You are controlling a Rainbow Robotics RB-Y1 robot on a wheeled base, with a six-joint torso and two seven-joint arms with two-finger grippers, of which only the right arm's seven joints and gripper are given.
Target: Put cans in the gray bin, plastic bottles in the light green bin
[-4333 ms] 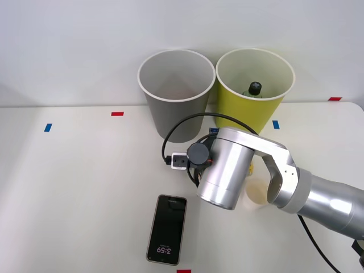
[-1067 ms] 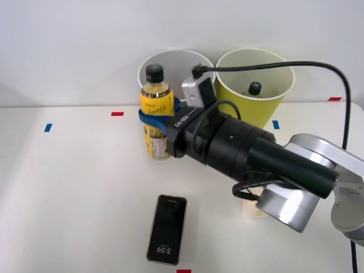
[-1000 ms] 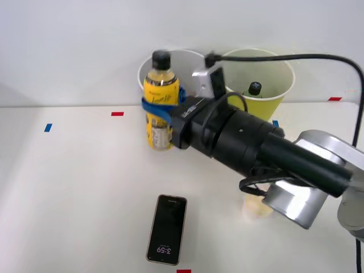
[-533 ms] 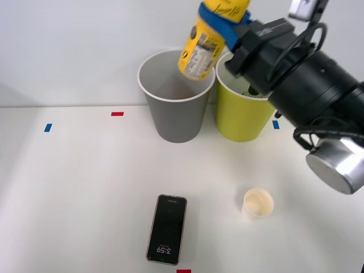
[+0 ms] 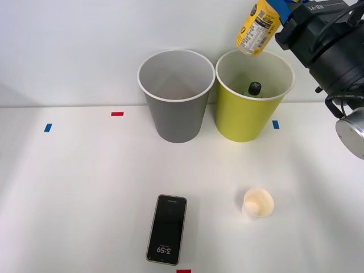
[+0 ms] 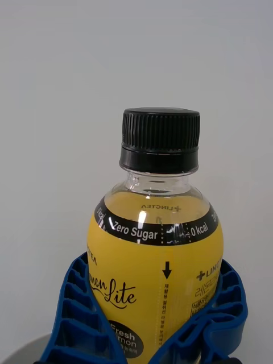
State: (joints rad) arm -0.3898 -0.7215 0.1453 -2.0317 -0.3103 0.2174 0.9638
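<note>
My right gripper point(image 5: 274, 7) is shut on the yellow-labelled plastic bottle point(image 5: 256, 29), holding it tilted in the air above the light green bin point(image 5: 245, 116). In the wrist view the blue ribbed fingers point(image 6: 77, 318) wrap the bottle point(image 6: 153, 267) below its black cap. A dark green bottle point(image 5: 253, 90) with a black cap stands inside the light green bin. The gray bin point(image 5: 174, 116) stands just left of it, and what shows of its inside is bare. No cans are in view.
A black phone point(image 5: 166, 228) lies face up near the table's front edge. A white paper cup point(image 5: 257, 203) stands to its right. Small red and blue tape marks point(image 5: 117, 114) dot the white table point(image 5: 68, 187).
The arm has lifted the yellow bottle off the table, carried it up past the gray bin, and swung it right so it hangs over the light green bin.
</note>
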